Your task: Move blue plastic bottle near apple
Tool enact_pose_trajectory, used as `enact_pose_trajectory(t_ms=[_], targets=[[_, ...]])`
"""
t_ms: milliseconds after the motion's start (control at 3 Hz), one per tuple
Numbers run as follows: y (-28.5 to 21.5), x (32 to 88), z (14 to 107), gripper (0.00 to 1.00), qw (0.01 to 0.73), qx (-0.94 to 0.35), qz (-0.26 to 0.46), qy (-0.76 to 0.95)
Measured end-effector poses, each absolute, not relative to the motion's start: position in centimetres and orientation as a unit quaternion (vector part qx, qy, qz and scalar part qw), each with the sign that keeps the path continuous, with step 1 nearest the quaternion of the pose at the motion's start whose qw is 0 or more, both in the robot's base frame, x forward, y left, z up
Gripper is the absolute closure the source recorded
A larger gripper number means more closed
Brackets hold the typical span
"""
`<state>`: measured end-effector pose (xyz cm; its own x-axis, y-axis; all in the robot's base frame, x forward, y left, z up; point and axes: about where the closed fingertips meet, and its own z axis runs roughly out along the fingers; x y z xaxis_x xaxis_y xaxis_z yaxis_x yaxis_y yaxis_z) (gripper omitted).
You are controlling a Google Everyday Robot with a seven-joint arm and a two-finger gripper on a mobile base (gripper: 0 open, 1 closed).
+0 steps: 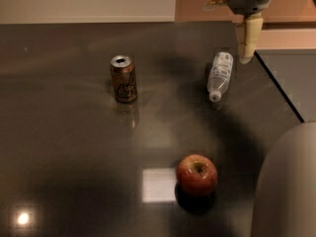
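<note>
The blue plastic bottle [219, 75] lies on its side on the dark table [74, 147] at the right. Its white cap points toward the near side. The red apple [197, 175] sits upright nearer the front, well apart from the bottle. My gripper [246, 48] hangs down from the top right. It is just beyond and to the right of the bottle's far end, above the table, and holds nothing.
A brown drink can [123, 78] stands upright left of the bottle. The table's right edge [279, 90] runs diagonally close to the bottle. A pale rounded body [289, 181] fills the bottom right corner. A bright reflection patch [159, 185] lies left of the apple.
</note>
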<state>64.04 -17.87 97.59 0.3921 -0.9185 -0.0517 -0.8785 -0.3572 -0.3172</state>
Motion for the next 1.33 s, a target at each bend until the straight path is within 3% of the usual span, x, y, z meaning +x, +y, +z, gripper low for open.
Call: enact_pose_trajectory(t_ms=[667, 1333], targets=[[-21.4, 65.8, 95.0, 0.00, 0.087, -0.866, -0.096, 0.482], [-21.7, 64.2, 92.4, 0.00, 0.056, -0.905, -0.070, 0.416]])
